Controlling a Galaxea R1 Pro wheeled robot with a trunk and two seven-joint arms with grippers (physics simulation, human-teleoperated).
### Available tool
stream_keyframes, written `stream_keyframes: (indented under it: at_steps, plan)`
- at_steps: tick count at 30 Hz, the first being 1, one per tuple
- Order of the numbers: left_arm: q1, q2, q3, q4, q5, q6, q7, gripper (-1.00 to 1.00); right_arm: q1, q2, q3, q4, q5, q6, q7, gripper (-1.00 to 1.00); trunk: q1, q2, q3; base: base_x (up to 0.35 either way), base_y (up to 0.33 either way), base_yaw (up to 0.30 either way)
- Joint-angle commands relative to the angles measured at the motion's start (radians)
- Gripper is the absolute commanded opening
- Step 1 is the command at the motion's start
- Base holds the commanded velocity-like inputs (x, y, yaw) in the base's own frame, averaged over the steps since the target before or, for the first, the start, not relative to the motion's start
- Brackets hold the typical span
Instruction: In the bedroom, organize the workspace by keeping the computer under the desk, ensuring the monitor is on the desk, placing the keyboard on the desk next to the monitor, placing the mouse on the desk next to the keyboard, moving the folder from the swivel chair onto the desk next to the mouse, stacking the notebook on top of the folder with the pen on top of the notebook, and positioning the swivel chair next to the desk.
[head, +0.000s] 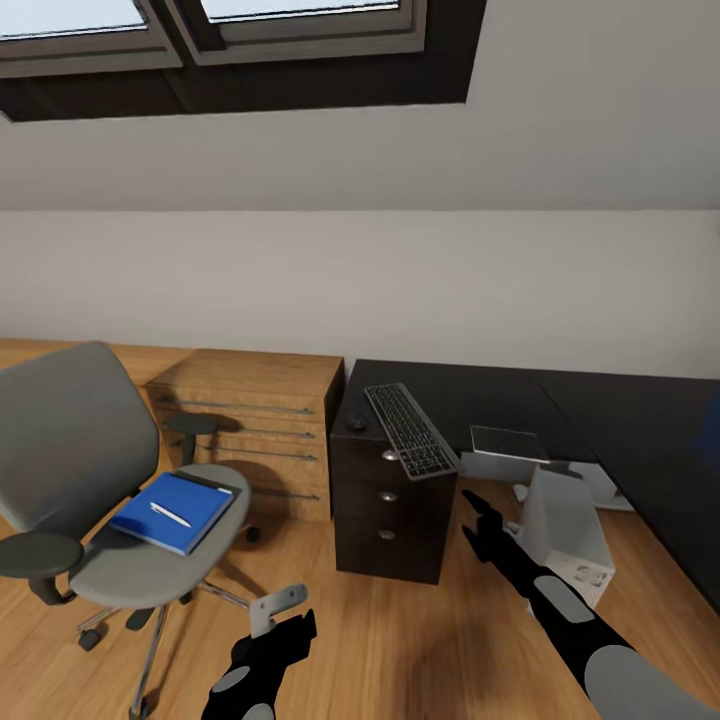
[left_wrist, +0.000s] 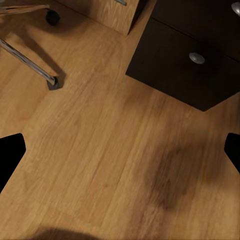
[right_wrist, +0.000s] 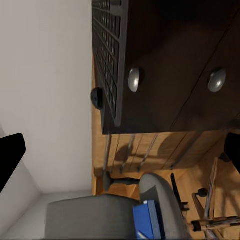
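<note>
The grey swivel chair (head: 70, 450) stands at the left with the blue folder (head: 175, 512) on its seat and the white pen (head: 170, 514) lying on the folder. On the black desk (head: 470, 395) lie the keyboard (head: 410, 430), overhanging the front edge, the mouse (head: 356, 421) beside it, and the grey notebook (head: 510, 442). Under the desk stands the white computer (head: 565, 535). The monitor is out of view. My left gripper (head: 285, 615) (left_wrist: 120, 152) hangs open and empty over the floor. My right gripper (head: 478, 520) (right_wrist: 120, 152) is open in front of the drawer unit (head: 390, 510).
A light wood drawer chest (head: 260, 430) stands against the wall between chair and desk. The chair's chrome base (left_wrist: 30, 62) spreads over the wooden floor (head: 400, 640) near my left arm. Windows sit high on the sloped wall.
</note>
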Motion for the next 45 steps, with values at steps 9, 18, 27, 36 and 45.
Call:
stream_keyframes:
  at_steps: [9, 18, 27, 36, 45]
  plan:
    - [-0.001, 0.003, -0.001, -0.007, 0.004, 0.003, 0.007, 1.00, -0.001, -0.001, 0.010, -0.024, -0.037, -0.003, 0.000, 1.00, 0.035, -0.064, -0.029, 0.000, 0.000, 0.000]
    - [-0.001, 0.050, -0.028, -0.062, 0.007, 0.004, 0.006, 1.00, -0.001, 0.000, 0.016, -0.079, -0.033, -0.014, 0.003, 1.00, 0.054, -0.099, -0.045, 0.000, 0.000, 0.000]
    - [-0.001, 0.062, -0.102, -0.065, 0.006, 0.002, 0.005, 1.00, -0.001, 0.000, 0.014, -0.099, -0.030, -0.025, 0.000, 1.00, 0.054, -0.099, -0.045, 0.012, 0.000, 0.000]
    - [-0.001, 0.068, -0.126, -0.064, 0.004, 0.000, 0.006, 1.00, -0.001, 0.000, 0.010, -0.095, -0.033, -0.030, -0.035, 1.00, 0.054, -0.099, -0.045, 0.215, 0.000, 0.000]
    - [-0.001, 0.068, -0.125, -0.068, 0.003, 0.001, 0.006, 1.00, -0.001, 0.002, 0.009, -0.088, -0.037, -0.094, -0.104, 1.00, 0.054, -0.099, -0.045, 0.044, 0.000, 0.000]
